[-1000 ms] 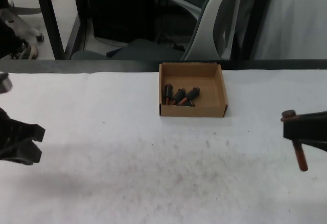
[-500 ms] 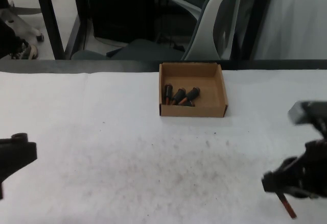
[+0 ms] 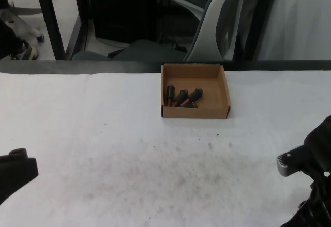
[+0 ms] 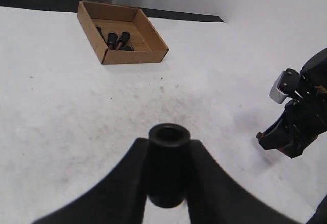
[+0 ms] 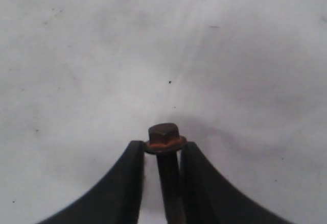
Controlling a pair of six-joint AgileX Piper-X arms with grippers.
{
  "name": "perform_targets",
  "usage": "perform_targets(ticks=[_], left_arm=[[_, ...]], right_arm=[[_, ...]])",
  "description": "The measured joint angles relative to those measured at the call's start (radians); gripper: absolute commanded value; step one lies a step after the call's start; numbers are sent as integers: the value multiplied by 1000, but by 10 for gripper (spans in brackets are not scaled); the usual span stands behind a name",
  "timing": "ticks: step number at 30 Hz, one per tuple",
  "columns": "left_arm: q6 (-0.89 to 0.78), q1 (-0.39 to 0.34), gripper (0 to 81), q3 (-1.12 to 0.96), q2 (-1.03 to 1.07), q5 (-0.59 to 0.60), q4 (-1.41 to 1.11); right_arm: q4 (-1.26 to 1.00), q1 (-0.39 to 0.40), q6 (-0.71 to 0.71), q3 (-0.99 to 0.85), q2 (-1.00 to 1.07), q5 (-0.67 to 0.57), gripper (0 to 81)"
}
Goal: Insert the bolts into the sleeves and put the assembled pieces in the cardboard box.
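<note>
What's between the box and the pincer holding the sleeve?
Only bare, smudged bench lies between the left pincer with its sleeve and the box, in the left wrist view.

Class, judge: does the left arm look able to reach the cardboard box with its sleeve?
Probably yes: bare bench lies between the left tool, shut on the sleeve, and the cardboard box; the right arm stands aside.

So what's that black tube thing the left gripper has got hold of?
It is a sleeve: a short black cylinder, dull like dark metal or plastic, with a round hole in the end that shows. The hole looks empty. The left gripper is shut on its sides and holds it over the white bench, the open end pointing up. Nothing else seems to touch it.
</note>
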Motion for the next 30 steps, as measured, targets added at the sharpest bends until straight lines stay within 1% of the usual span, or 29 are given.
perform_targets(ticks=[1, 4, 5, 6, 8, 9, 12, 21, 30], left_arm=[[-3, 0, 8, 0, 0, 1, -7], [-6, 0, 8, 0, 0, 1, -24], [-6, 0, 8, 0, 0, 1, -27], [-6, 0, 8, 0, 0, 1, -29], [-9, 0, 8, 0, 0, 1, -30], [-9, 0, 8, 0, 0, 1, -31], [-9, 0, 8, 0, 0, 1, -34], [-18, 0, 8, 0, 0, 3, -34], [-27, 0, 8, 0, 0, 4, -34]], right_arm=[[1, 0, 0, 0, 0, 0, 221], [0, 0, -24, 0, 0, -2, 495], [0, 0, -24, 0, 0, -2, 540], [4, 0, -34, 0, 0, -2, 556], [7, 0, -46, 0, 0, 1, 526], [6, 0, -54, 0, 0, 9, 491], [11, 0, -79, 0, 0, 30, 438], [31, 0, -291, 0, 13, 44, 438], [27, 0, -354, 0, 101, 28, 438]])
